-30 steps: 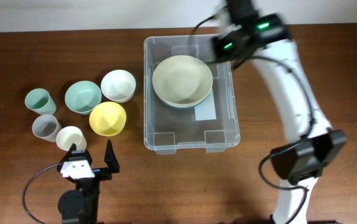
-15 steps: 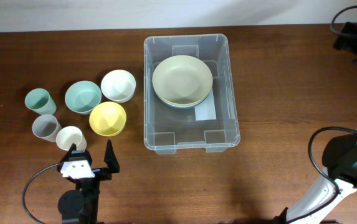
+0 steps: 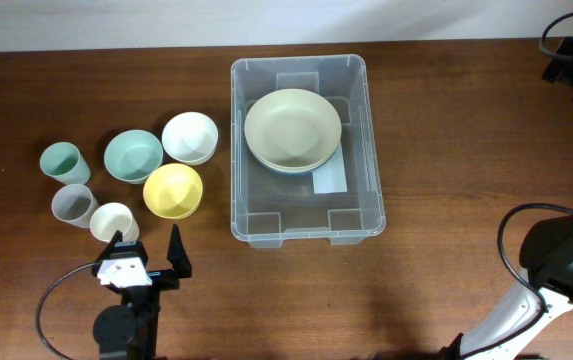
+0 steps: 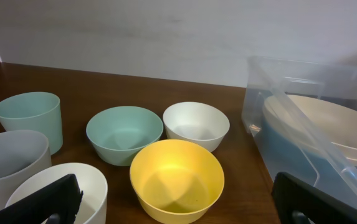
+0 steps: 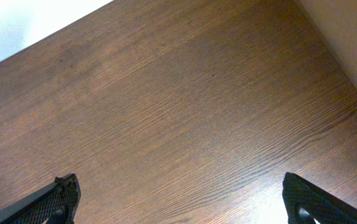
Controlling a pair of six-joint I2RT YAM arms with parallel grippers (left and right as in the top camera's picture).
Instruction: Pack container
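The container (image 3: 306, 232), a large clear tub, stands mid-table and holds a pale green bowl (image 3: 293, 125) stacked on a bluish one. Its near wall (image 4: 257, 115) shows at the right of the left wrist view. My left gripper (image 3: 147, 242) is open near the table's front edge, just in front of a yellow bowl (image 3: 173, 190) and a white cup (image 3: 113, 221). In its own view, the left gripper (image 4: 178, 208) has its fingers wide apart either side of the yellow bowl (image 4: 176, 177), gripping nothing. My right gripper (image 3: 569, 62) is at the far right back corner, open over bare wood (image 5: 184, 205).
Left of the container lie a white bowl (image 3: 189, 137), a teal bowl (image 3: 133, 156), a teal cup (image 3: 61, 161) and a grey cup (image 3: 73, 205). A pale wall runs along the table's back edge. The right arm's base (image 3: 556, 262) stands at the front right.
The right arm has swung away from above the container's back right corner to the table's far right back corner. The bowls, cups and left arm have not moved.
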